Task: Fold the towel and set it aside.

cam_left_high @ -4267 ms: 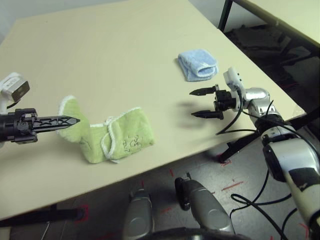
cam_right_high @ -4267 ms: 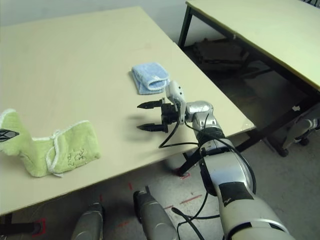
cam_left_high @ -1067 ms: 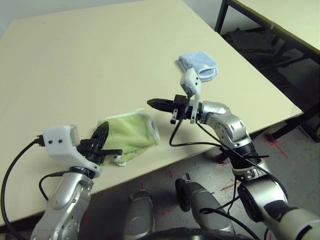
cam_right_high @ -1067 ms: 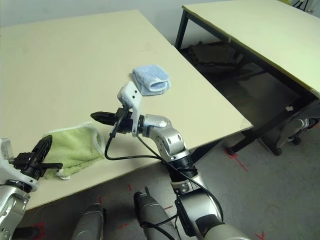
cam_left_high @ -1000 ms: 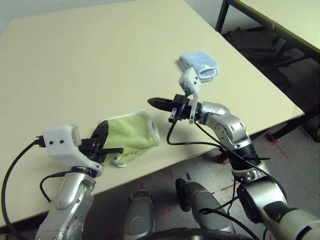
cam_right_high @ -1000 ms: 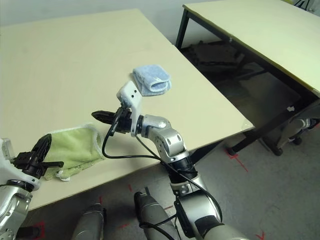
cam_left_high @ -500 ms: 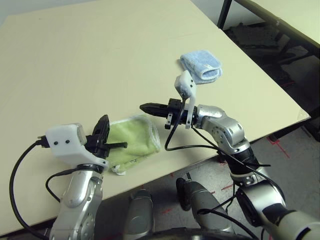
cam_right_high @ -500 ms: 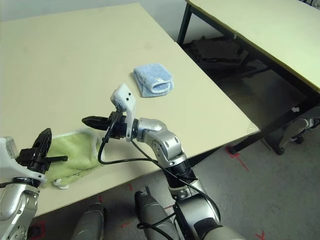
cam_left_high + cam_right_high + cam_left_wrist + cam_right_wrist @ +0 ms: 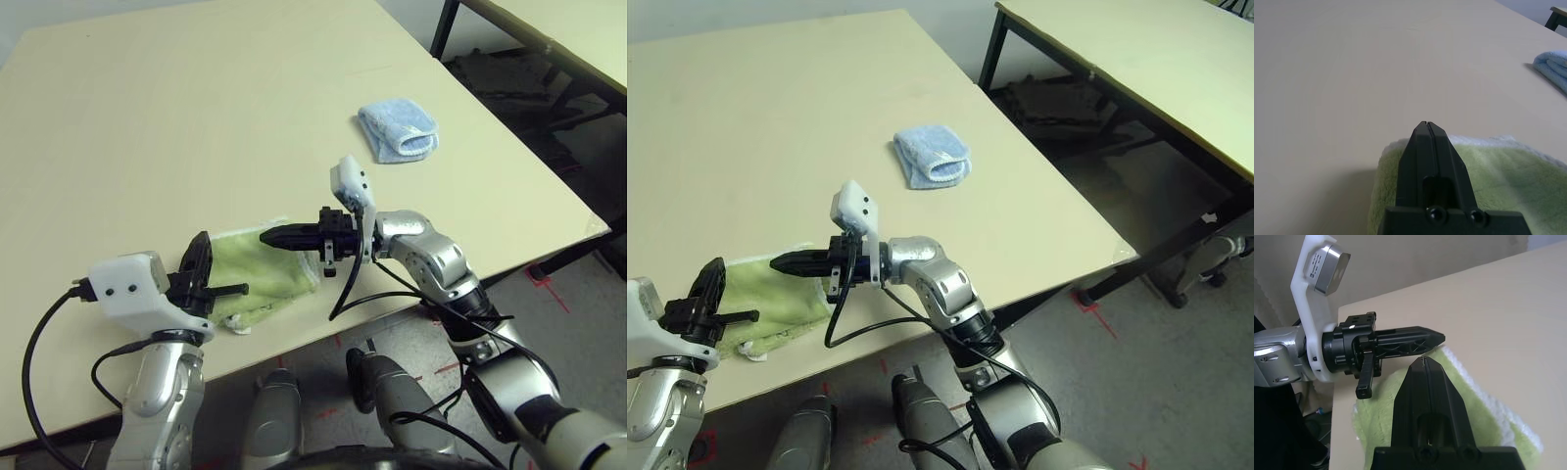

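Green terry, folded into a compact pad, is the towel (image 9: 257,278), lying near the front edge of the pale bench (image 9: 176,127), with a smaller blue cloth (image 9: 398,131) well apart toward the far right corner. In the left eye view the left tool (image 9: 203,274) hangs at the towel's near-left side, fingers pressed together and holding nothing, while the right tool (image 9: 284,236), likewise closed and empty, reaches in from the right and points left over the towel's top edge. I judge that both are closed so the narrow tips can press or nudge the fold flat rather than pick it up. The right eye view gives the same layout: the towel (image 9: 764,294) sits between the two tools, its white edging ragged at the near corner, which suggests the fold is made but not tidied or set aside. In the left wrist view the closed fingers (image 9: 1427,147) rise above the green pile (image 9: 1508,181), whose white-edged fold line faces the open bench. The right wrist view looks along its own shut fingers (image 9: 1425,396) across the towel (image 9: 1488,416) to the left tool (image 9: 1400,341), which hovers just beyond the cloth's far edge.
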`<state>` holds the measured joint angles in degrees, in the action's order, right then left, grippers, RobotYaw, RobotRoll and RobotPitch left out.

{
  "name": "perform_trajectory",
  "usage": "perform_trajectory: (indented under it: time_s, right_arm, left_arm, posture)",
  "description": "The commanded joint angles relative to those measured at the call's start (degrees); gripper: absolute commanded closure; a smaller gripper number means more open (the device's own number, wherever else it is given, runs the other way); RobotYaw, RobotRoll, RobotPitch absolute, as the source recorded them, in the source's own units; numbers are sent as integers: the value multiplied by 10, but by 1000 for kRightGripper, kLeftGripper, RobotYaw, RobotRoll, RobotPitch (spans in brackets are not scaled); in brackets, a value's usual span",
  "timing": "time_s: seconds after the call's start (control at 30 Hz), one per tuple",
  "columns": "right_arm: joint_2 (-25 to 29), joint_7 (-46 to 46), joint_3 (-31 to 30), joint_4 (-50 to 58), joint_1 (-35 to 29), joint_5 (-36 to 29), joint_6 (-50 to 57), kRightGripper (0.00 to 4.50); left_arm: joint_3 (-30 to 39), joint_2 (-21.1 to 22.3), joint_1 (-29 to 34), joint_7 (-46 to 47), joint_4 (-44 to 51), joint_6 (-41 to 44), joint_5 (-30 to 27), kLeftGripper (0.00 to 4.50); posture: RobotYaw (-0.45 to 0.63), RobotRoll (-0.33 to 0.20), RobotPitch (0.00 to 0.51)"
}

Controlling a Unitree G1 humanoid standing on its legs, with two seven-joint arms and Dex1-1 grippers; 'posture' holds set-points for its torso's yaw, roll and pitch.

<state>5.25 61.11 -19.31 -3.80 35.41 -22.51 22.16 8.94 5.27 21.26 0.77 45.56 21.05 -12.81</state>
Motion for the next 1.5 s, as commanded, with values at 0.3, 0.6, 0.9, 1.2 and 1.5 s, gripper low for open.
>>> perform_trajectory:
  time_s: [0.3,0.6,0.9,1.2,1.5]
  right_arm:
    - [-15,40,-59,-73,-11,44,-58,4457]
    - [4,66,-64,-129,-21,79,-118,4457]
    - [35,-40,13,-141,-25,103,-141,4457]
    - [41,-109,69,9,-53,37,16,4457]
    - [0,-220,58,30,-51,76,29,4457]
  left_arm:
    - [-21,-12,-10,-4,-55,-24,17,4500]
    - [-26,-21,33,-19,-92,-63,23,4500]
    - [1,-18,64,-38,-107,-93,6,4500]
    - [19,-17,71,-46,-79,-100,-8,4500]
    - [20,-6,65,-50,-61,-90,-11,4500]
  posture:
    - [-31,0,209]
    - [-29,0,200]
    - [-49,0,199]
    - [-68,0,200]
    - [-76,0,216]
